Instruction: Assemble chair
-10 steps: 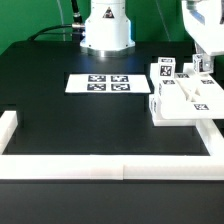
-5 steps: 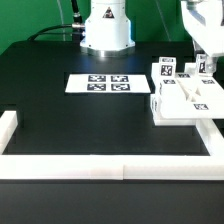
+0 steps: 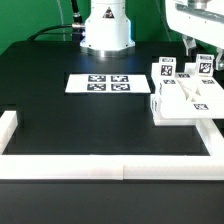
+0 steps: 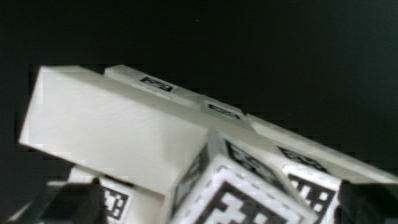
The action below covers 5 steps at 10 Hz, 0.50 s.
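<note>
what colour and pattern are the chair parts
The chair parts are white, bearing black-and-white square tags; the exterior view shows them best.

The gripper point(image 3: 204, 52) runs off the exterior view's top edge, jaws open; the chair point(image 4: 178, 140) is blurred and cropped in the wrist view.

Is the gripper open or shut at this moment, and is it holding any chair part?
Open, and holding no chair part. In the exterior view the gripper hangs over the chair parts, its fingers largely hidden; the wrist view shows tagged white blocks and the two dark fingers, wide apart.
</note>
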Each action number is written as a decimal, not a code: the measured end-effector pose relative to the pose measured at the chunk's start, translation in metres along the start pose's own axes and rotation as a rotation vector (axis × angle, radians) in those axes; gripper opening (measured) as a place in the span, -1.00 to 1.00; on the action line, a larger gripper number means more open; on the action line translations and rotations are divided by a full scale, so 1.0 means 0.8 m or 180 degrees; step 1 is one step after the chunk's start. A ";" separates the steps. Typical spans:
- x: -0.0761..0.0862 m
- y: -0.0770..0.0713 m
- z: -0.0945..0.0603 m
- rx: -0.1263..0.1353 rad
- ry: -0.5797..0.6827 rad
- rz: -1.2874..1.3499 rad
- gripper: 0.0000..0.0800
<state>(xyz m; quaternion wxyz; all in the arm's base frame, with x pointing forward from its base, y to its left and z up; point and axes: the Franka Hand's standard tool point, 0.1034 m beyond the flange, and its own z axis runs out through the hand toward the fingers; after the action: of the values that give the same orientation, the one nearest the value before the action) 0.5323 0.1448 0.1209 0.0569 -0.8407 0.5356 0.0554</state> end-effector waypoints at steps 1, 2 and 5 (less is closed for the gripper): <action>0.000 0.000 0.000 0.0000 0.0000 -0.0276 0.62; 0.000 0.000 0.000 0.0000 0.0000 -0.0529 0.62; 0.001 0.004 -0.001 -0.0170 0.0053 -0.1458 0.62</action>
<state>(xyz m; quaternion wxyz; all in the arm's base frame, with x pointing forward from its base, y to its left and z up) 0.5299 0.1430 0.1213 0.0413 -0.9420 0.3295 0.0482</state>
